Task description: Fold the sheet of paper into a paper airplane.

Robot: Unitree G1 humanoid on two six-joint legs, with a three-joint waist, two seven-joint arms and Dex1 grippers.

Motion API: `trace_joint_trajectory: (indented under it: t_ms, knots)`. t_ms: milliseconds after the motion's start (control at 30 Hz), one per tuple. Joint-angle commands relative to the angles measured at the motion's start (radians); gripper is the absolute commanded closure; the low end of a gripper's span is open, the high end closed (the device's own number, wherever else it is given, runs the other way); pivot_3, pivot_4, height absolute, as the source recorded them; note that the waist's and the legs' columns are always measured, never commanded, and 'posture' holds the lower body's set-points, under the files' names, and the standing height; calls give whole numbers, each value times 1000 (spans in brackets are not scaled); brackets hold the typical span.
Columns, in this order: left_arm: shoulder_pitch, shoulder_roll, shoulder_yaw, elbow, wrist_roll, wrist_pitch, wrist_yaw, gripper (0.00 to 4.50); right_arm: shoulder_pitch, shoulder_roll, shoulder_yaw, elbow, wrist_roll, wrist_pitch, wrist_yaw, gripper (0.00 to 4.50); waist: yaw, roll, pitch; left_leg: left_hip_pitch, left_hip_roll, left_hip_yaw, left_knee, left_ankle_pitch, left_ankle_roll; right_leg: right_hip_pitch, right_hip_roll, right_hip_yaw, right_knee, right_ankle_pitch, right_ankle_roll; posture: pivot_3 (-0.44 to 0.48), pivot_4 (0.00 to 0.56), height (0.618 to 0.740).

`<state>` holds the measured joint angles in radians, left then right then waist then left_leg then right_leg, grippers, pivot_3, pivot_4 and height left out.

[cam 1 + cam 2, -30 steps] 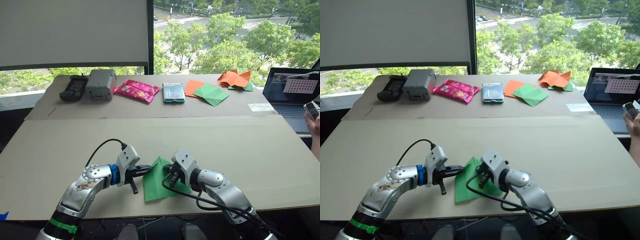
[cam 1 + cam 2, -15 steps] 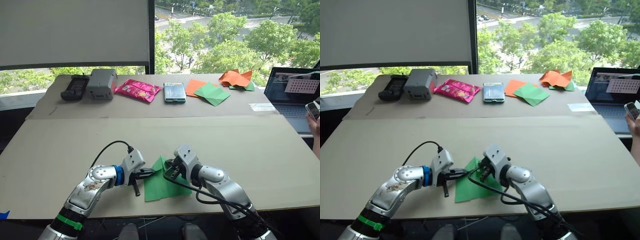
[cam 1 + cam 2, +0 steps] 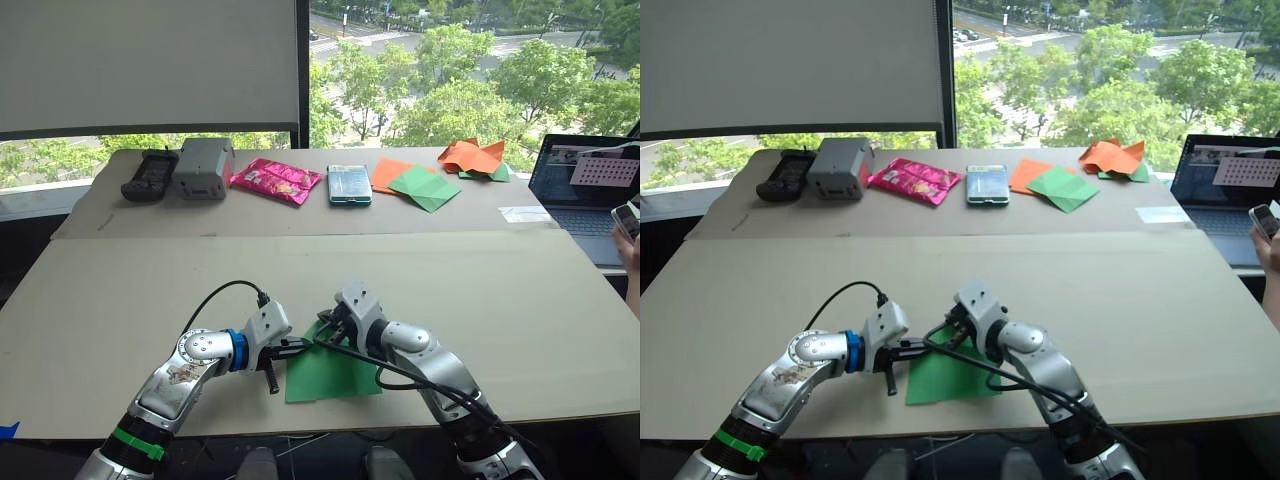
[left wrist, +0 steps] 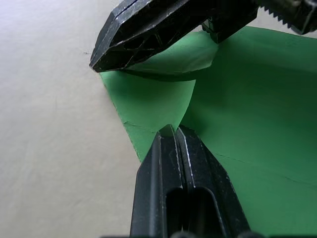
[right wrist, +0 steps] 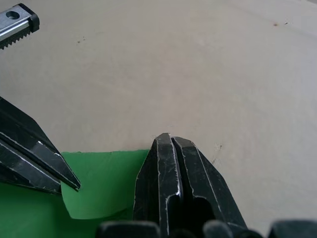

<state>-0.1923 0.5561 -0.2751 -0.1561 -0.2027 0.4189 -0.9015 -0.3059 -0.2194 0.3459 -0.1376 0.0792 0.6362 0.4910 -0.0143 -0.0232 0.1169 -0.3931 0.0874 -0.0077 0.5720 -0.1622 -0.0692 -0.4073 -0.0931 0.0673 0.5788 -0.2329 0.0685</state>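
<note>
The sheet of paper (image 3: 335, 375) is bright green and lies flat near the table's front edge, its far tip folded over into a small curled flap (image 4: 168, 57). My left gripper (image 3: 303, 346) is shut, and its tips (image 4: 168, 130) rest on the sheet at the flap's edge. My right gripper (image 3: 322, 338) is also shut. It lies across the folded far edge with the flap curling under its fingers (image 5: 171, 148). The two grippers' tips are close together, almost touching. No paper airplane shape shows.
Along the far table stand a black controller (image 3: 148, 175), a grey box (image 3: 202, 168), a pink packet (image 3: 275, 180), a flat teal case, overlapping orange and green sheets (image 3: 415, 185) and a crumpled paper heap (image 3: 472, 158). A laptop (image 3: 590, 190) and a person's hand (image 3: 630, 240) are at the right.
My right gripper has moved left toward the left gripper, and the sheet's pointed far tip is now folded down. The left gripper has stayed at the sheet's left side.
</note>
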Motion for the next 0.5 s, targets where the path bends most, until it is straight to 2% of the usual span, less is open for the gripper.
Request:
trace_joint_trajectory:
  t_ms: [33,267,433,500]
  knots:
    - [5,9,-13,6,14,6,-8,4461,-17,-5,6,-1,-14,-20,3,4500,0,0,0,0,0,0,0,0,0,0,0,0,0,0,0,0,150,718]
    - [7,17,-7,4,14,0,-18,4461,-17,0,9,27,-31,11,-6,4500,-1,1,-1,1,0,0,0,0,0,0,0,0,0,0,0,0,150,718]
    - [1,36,37,-32,-41,53,-45,3041,-19,1,14,32,-34,21,-6,4500,-2,2,-1,1,0,0,0,0,0,0,0,0,0,0,0,0,150,718]
    - [-21,36,83,-45,-99,107,-50,2307,-18,2,15,33,-33,22,-6,4500,-2,2,-1,1,0,0,0,0,0,0,0,0,0,0,0,0,150,718]
